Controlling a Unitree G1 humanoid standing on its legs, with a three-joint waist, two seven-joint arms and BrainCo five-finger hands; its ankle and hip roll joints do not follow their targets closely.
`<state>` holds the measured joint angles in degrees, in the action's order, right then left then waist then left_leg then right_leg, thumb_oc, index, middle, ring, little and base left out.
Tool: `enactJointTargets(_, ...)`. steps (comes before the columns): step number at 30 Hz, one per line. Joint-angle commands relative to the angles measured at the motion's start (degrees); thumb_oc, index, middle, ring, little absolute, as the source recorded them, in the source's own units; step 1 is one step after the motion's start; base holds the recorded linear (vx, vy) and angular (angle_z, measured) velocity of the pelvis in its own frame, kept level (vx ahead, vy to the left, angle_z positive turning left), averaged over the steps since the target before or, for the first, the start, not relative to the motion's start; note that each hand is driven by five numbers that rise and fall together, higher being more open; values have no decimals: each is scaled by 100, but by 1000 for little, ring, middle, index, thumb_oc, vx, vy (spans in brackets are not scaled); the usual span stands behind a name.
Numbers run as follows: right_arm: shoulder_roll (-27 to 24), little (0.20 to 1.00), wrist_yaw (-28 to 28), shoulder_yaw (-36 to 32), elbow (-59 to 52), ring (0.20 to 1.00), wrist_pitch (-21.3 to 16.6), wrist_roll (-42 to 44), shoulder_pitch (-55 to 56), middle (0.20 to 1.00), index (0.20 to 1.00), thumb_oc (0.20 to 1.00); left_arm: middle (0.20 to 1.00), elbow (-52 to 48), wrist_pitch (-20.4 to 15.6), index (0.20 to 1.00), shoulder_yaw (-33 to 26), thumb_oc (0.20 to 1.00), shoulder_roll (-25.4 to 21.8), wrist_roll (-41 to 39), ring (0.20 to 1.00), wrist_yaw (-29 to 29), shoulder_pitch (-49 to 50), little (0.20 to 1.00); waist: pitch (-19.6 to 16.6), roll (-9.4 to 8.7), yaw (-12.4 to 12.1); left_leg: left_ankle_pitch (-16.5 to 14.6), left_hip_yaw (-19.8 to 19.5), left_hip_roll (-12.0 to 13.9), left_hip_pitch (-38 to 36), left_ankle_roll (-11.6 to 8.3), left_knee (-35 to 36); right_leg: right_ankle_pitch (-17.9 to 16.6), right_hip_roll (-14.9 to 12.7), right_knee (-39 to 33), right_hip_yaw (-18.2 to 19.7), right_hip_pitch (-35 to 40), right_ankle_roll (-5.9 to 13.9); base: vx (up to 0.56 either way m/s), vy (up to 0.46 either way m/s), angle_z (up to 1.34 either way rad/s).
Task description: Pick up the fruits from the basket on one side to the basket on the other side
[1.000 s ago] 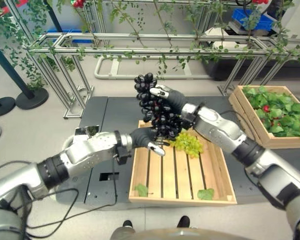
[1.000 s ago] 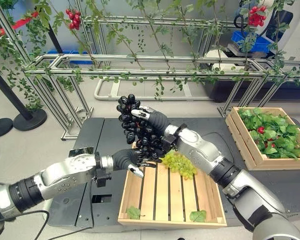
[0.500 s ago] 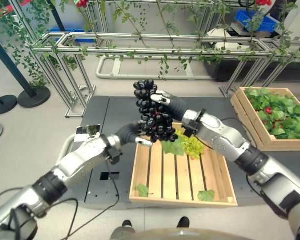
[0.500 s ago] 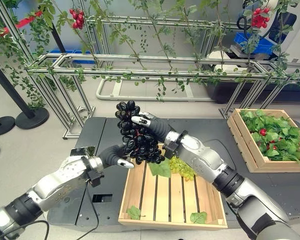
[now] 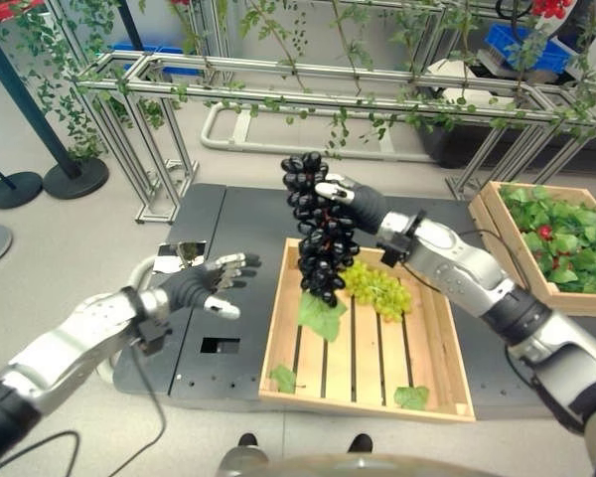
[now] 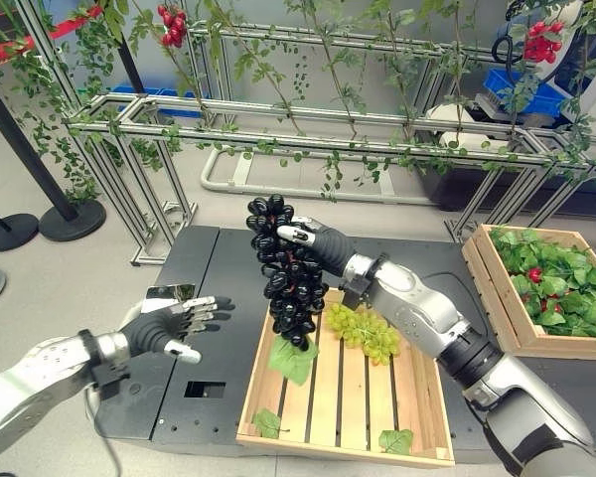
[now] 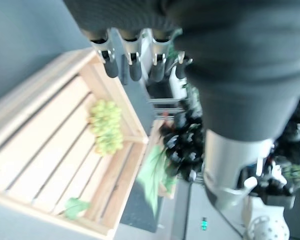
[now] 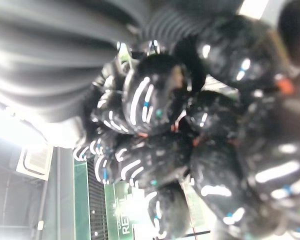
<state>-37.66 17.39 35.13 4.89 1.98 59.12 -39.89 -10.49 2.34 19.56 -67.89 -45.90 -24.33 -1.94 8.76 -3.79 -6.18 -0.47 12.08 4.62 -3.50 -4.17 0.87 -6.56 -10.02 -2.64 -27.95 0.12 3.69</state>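
Black grape bunch [image 5: 318, 234]: glossy, smooth skins, bright highlights; green grape bunch [image 5: 375, 288], lying in wooden crate [image 5: 442, 343]: duller, waxy sheen; crate itself: pale unfinished slats, matt, visible grain; leaf [image 5: 321, 316] hanging from black bunch above crate: matt green; table [image 5: 240, 214] under crate: dark grey, matt, smooth; frame [image 5: 308, 84] behind crate: silver metal profile, satin; second wooden crate [image 5: 489, 214] right of first: same pale bare wood.

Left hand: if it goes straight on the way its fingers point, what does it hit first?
Probably the wooden crate's near side wall. The open left hand points toward it across the dark platform. If it travels above the rim, the black grapes hanging from the right hand come first; depth is unclear.
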Motion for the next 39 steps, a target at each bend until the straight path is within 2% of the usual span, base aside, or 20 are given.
enactJointTargets(1,-40,200,135,-496,-514,200,-431,134,-98,200,200,200,1000,-302,-443,1000,-495,1000,-63,-223,1000,-75,118,1000,-49,-232,-92,125,-191,-86,174,-70,-163,-199,-488,215,-280,362,883,0,-5,3)
enactJointTargets(3,-61,200,147,-544,-622,200,-428,106,-26,200,200,200,1000,-174,-551,1000,-712,1000,196,-162,1000,99,170,1000,-45,-247,-118,128,-217,-91,192,-68,-162,-206,-502,210,-305,366,882,-4,-5,6)
enactJointTargets(8,-5,200,118,-609,-656,200,-422,57,-8,200,200,200,1000,-48,-668,1000,-678,1000,626,80,1000,346,-14,1000,-35,-272,-151,129,-258,-96,220,-59,-173,-193,-505,217,-339,367,867,-3,-3,6)
enactJointTargets(11,117,200,108,-596,-673,200,-399,6,-43,200,200,200,1000,147,-768,1000,-482,1000,1047,431,1000,517,-359,1000,-21,-309,-133,118,-250,-95,216,-51,-192,-174,-502,227,-333,378,845,0,0,0)
enactJointTargets(12,113,200,108,-599,-673,200,-399,7,-42,200,200,200,1000,154,-770,1000,-471,1000,1050,433,1000,517,-372,1000,-19,-307,-138,118,-249,-94,215,-51,-192,-174,-502,228,-332,379,844,0,0,0)
enactJointTargets(13,170,200,101,-614,-684,200,-388,-3,-57,200,200,200,1000,242,-796,1000,-350,1000,1279,616,1000,569,-524,1000,-31,-323,-120,110,-242,-93,217,-48,-195,-162,-494,226,-328,372,838,0,0,0)
enactJointTargets(14,169,200,101,-614,-684,200,-388,-3,-57,200,200,200,1000,243,-796,1000,-348,1000,1279,616,1000,569,-525,1000,-31,-323,-121,110,-242,-93,216,-48,-195,-162,-494,227,-328,372,838,0,0,0)
enactJointTargets(17,291,200,96,-585,-694,200,-371,20,-111,200,200,200,1000,378,-846,1000,-141,1000,1779,808,1000,699,-760,1000,-32,-363,-83,97,-239,-81,216,-40,-204,-143,-483,229,-294,361,813,0,0,0)
enactJointTargets(28,558,200,66,-370,-669,200,-342,32,-342,200,200,200,1000,517,-842,1000,499,1000,2525,1025,1000,800,-1400,1000,-38,-405,33,77,-219,-62,217,-25,-216,-108,-459,246,-213,321,780,0,0,0)
enactJointTargets(39,881,200,47,-67,-621,200,-313,83,-622,200,200,200,1000,648,-854,1000,945,1000,2932,1090,1000,875,-1894,1000,-55,-432,117,88,-212,-81,259,-6,-210,-110,-462,244,-160,261,758,1,0,-1)
